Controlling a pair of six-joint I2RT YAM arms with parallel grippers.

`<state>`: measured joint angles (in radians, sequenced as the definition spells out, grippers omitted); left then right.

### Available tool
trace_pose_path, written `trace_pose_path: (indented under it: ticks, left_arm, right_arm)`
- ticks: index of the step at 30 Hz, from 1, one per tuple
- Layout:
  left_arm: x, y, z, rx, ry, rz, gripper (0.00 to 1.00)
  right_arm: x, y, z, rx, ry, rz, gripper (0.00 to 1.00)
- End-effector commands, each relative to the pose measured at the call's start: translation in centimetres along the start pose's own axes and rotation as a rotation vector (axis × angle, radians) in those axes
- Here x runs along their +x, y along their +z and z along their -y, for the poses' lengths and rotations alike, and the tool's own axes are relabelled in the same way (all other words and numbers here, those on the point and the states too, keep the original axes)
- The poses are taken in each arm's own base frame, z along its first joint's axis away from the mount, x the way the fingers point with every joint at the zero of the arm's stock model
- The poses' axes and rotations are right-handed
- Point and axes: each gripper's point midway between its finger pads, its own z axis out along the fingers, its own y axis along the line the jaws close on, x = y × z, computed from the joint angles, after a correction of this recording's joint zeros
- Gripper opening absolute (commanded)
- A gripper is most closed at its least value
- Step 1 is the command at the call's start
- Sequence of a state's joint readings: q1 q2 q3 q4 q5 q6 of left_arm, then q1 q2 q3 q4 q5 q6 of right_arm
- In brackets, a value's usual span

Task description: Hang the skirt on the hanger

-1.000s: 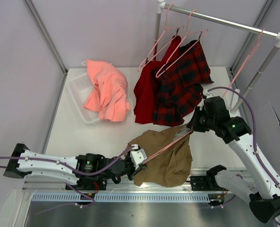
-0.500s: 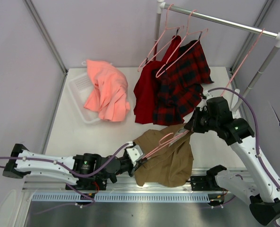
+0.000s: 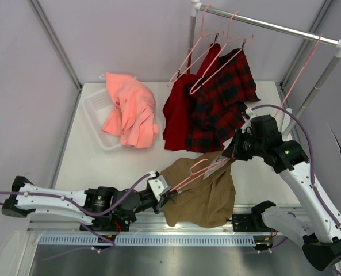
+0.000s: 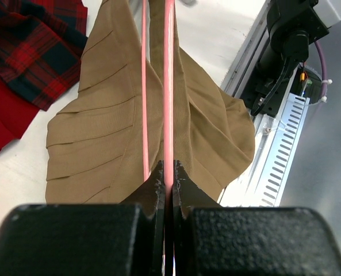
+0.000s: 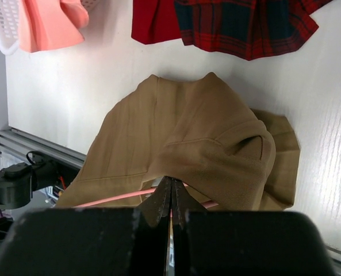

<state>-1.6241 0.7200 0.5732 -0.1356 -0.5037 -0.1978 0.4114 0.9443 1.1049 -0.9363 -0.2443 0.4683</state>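
Note:
The khaki skirt (image 3: 202,195) lies bunched at the table's front edge, between my two grippers. A thin pink hanger (image 3: 196,171) runs across it, its hook showing on top of the cloth. My left gripper (image 3: 163,192) is shut on the hanger's wire at the skirt's left end. In the left wrist view the hanger (image 4: 169,86) runs straight out from the gripper (image 4: 168,172) over the skirt (image 4: 101,126). My right gripper (image 3: 232,154) is shut on a raised fold of the skirt (image 5: 187,138). In the right wrist view the hanger (image 5: 112,198) passes just under the gripper (image 5: 171,187).
A salmon-pink garment (image 3: 130,112) lies over a white basket (image 3: 94,103) at the back left. A red garment (image 3: 179,115) and a plaid one (image 3: 222,103) hang on pink hangers from the rail (image 3: 268,24). A spare hanger (image 3: 299,72) hangs at the right.
My left gripper has risen a little with the hanger. The hanger's hook has come into sight on top of the skirt. My right gripper has shifted slightly, still holding the cloth.

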Motion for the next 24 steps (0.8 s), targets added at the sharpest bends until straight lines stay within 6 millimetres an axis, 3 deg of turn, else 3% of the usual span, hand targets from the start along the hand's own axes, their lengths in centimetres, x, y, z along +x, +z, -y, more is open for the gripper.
trace_pose_path:
  ticks: [1,6,14,20,24]
  left_arm:
    - [-3.7,-0.3,-0.3,-0.016,-0.055,0.145,0.00]
    - [-4.3,-1.0,-0.7,-0.004,-0.064,0.228,0.00]
    - [-5.4,-1.7,-0.7,0.018,-0.061,0.270,0.00]
    - [-5.0,-1.8,0.2,0.077,-0.065,0.286,0.00]
    - [-5.1,-1.7,0.7,0.105,-0.062,0.327,0.00]
  right_arm:
    - [0.3,-1.9,-2.3,-0.096,0.013,-0.026,0.00]
    - [0.8,-2.3,-3.1,-0.150,0.003,-0.041,0.00]
    - [0.3,-1.9,0.7,0.027,0.000,-0.011,0.00]
    - [-0.6,-2.2,0.5,-0.003,0.001,0.006,0.00]
    - [-1.0,-2.8,-1.1,-0.106,0.020,0.011,0.00]
